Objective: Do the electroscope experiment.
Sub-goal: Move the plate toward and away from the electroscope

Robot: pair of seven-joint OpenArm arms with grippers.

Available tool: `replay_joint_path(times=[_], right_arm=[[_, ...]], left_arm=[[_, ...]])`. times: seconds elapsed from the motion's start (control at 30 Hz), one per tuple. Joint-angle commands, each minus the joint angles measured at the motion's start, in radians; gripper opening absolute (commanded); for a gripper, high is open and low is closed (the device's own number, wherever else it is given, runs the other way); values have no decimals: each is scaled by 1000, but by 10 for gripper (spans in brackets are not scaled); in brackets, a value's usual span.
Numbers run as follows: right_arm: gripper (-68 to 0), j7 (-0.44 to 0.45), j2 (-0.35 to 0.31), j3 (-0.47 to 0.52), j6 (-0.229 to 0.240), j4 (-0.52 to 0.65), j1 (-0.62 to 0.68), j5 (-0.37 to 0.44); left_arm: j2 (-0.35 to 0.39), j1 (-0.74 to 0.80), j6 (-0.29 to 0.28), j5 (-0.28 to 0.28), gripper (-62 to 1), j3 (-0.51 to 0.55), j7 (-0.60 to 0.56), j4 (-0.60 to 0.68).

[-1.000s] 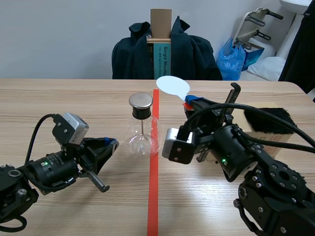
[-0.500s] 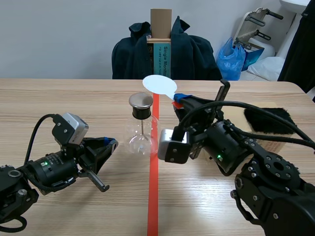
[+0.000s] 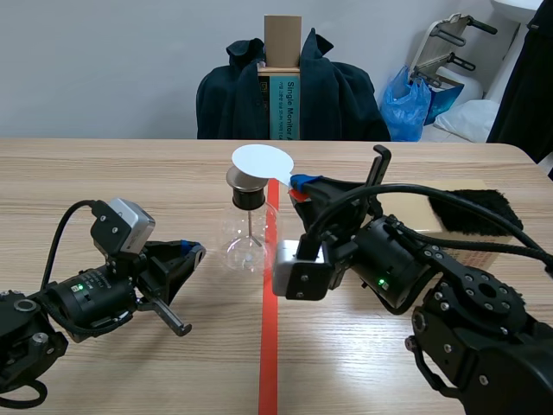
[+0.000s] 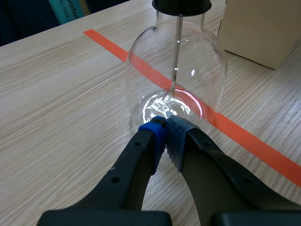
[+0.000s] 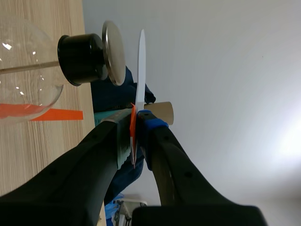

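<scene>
Right pincer (image 5: 134, 117) clamps disc (image 3: 262, 161) by its red handle, just over flask (image 3: 249, 238) cap (image 3: 247, 179), narrow gap. Left pincer (image 4: 164, 129) clenched empty, tips at flask base.

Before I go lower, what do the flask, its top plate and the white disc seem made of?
The flask looks like clear glass, maybe plastic: see-through with bright glints. The top plate looks metal: dull grey sheen. The white disc is a thin, matt sheet, probably plastic.

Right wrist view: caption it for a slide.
Right gripper holds a white disc edge-on, close to the electroscope cap.
</scene>
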State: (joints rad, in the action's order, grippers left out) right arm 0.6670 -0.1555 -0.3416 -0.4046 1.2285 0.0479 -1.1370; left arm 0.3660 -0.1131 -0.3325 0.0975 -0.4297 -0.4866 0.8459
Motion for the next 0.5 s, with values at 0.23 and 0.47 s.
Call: replay_joint_path(times=[0.23, 0.47], right_arm=[[-667, 48, 0, 4, -13, 16, -14, -1], [-667, 25, 0, 4, -13, 16, -14, -1]], left_arm=[[-2, -3, 2, 10, -582, 3, -14, 21], [-2, -3, 2, 10, -582, 3, -14, 21]])
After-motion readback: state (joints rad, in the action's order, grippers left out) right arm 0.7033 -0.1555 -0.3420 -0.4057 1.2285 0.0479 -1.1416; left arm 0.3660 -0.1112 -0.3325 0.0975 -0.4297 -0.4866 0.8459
